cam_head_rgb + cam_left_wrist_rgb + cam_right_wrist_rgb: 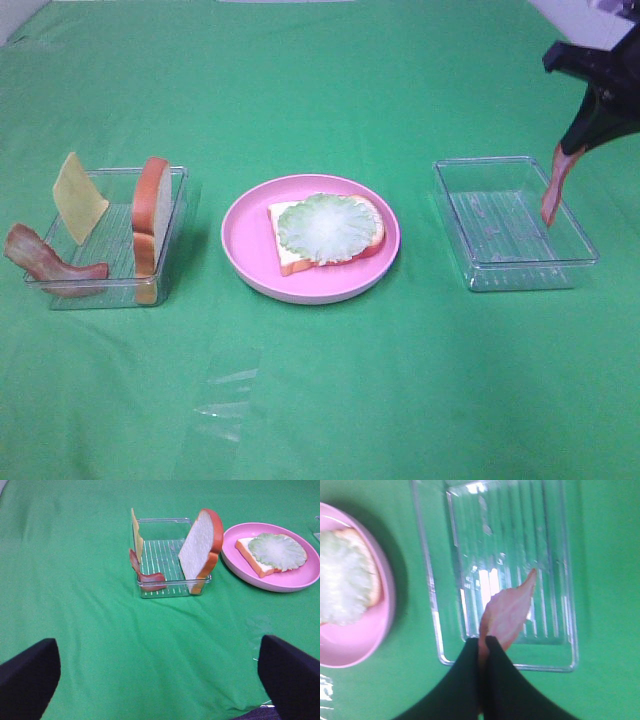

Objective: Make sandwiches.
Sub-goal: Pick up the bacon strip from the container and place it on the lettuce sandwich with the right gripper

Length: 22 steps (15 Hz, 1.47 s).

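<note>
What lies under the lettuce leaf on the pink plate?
A bread slice lies flat on the plate, its crust showing around the lettuce leaf. The leaf covers the slice's middle, so anything between them is hidden.

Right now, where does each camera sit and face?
High camera: above the green cloth, looking down at left tray, pink plate and right tray; right fingers show.
Left wrist: raised, facing the left tray across the cloth; open left fingers show.
Right wrist: looking down into the right tray; right fingers grip a bacon strip.
All three see the plate.
</note>
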Available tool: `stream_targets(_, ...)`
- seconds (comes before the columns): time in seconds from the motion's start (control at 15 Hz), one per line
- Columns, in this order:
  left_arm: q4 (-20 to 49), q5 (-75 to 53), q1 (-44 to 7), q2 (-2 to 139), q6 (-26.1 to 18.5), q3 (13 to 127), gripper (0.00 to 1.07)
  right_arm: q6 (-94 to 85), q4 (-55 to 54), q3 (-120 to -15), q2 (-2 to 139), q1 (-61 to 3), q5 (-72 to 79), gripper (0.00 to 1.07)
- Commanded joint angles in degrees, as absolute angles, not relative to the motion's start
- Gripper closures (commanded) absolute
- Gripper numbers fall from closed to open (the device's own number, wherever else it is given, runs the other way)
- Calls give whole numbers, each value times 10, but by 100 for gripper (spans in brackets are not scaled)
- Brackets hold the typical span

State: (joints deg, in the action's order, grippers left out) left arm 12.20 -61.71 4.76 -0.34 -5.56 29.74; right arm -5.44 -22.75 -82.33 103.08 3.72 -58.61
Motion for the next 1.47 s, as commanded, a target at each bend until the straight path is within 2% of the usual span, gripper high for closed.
stream_targets(0.07, 124, -615, 48, -11, -52, 296, 6, -66, -248, -900, 1018, 11, -629, 107)
stream_targets(0.27, 124, -615, 48, -11, -52, 296, 6, -60, -250, -944, 1020, -56, -622, 107)
stream_targets(0.73, 124, -615, 48, -11, -52, 296, 6, -58, -303, -944, 1092, -236, -549, 107)
stream_targets(0.87, 124, -615, 48, -11, -52, 296, 6, -60, -304, -944, 1116, -271, -527, 107)
stream_targets(1.2, 124, -615, 48, -11, -52, 296, 6, -72, -336, -944, 1164, -314, -500, 107)
stream_targets(1.47, 124, -615, 48, -11, -52, 296, 6, -69, -280, -944, 1173, -313, -494, 107)
